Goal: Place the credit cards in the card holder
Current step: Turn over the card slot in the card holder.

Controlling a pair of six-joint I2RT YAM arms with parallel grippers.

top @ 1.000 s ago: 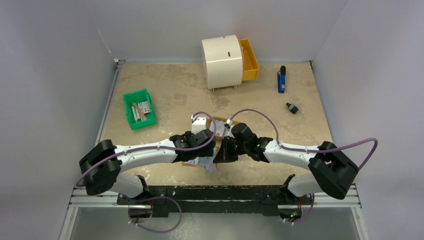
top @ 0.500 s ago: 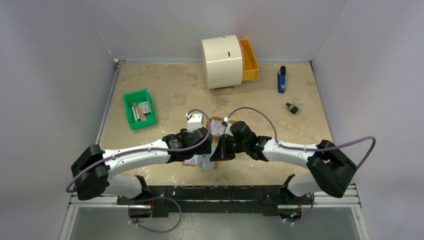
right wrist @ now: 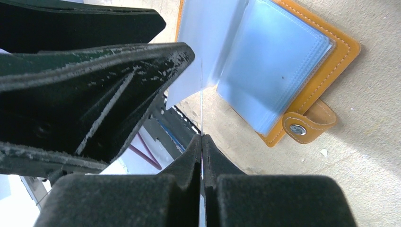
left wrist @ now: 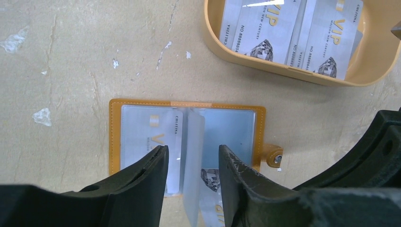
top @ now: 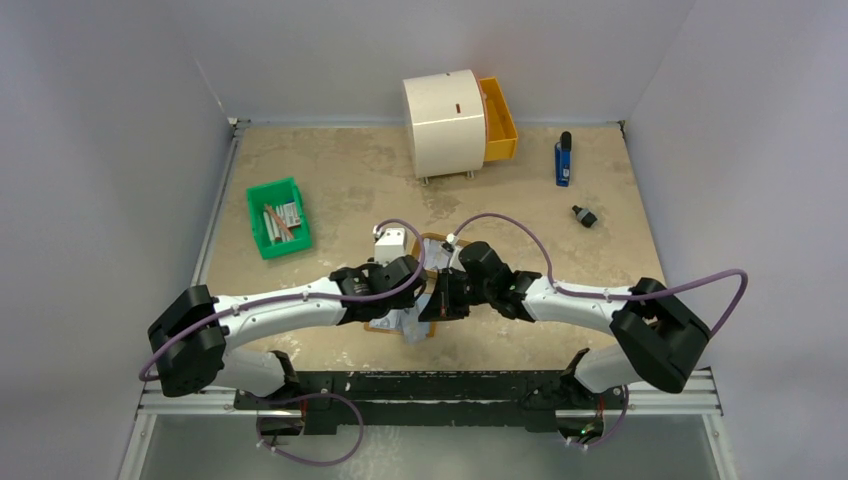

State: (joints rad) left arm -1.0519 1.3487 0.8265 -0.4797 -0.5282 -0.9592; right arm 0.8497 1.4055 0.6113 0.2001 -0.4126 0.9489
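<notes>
Left wrist view showed the left fingers (left wrist: pixel 142 184) released, straddling a credit card (left wrist: pixel 209 182) seemingly half inside the card holder (left wrist: pixel 116 137), open on the surface. The right fingers (right wrist: pixel 187 163) pinched its plastic sleeve (left wrist: pixel 194 142). The inserting step was probably underway; next, the card needed pushing fully in.

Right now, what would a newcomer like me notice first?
Mid-table lies an open orange card holder. The left claw straddles its upright clear sleeve, and the right claw pinches a thin sheet. Just beyond it, a tan tray holds VIP cards.
</notes>
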